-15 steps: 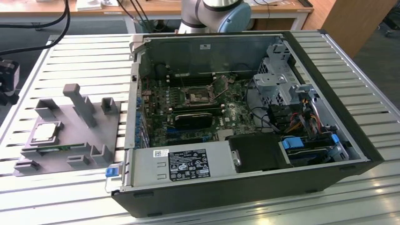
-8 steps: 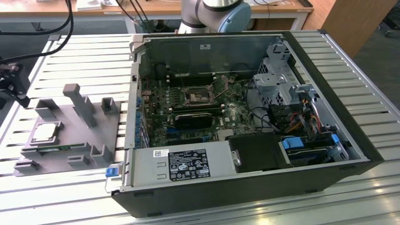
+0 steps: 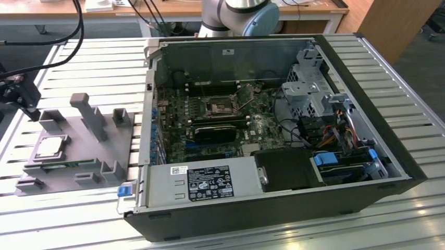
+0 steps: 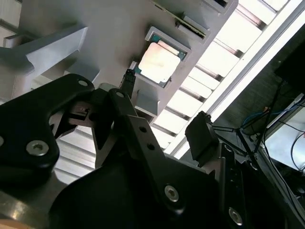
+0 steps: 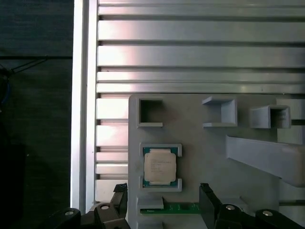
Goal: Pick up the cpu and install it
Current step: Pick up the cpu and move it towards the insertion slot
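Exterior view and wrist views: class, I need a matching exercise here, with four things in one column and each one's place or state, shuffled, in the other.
Things
1. cpu
2. end effector
3. motherboard
4. grey fixture

Places or states
A. inside the open computer case
B. on the slatted table, to the exterior view's left of the case
C. open, holding nothing, hovering close to the cpu
D. lying in a recess of the grey fixture

Pairs: 1-D, 2-C, 3-A, 4-B
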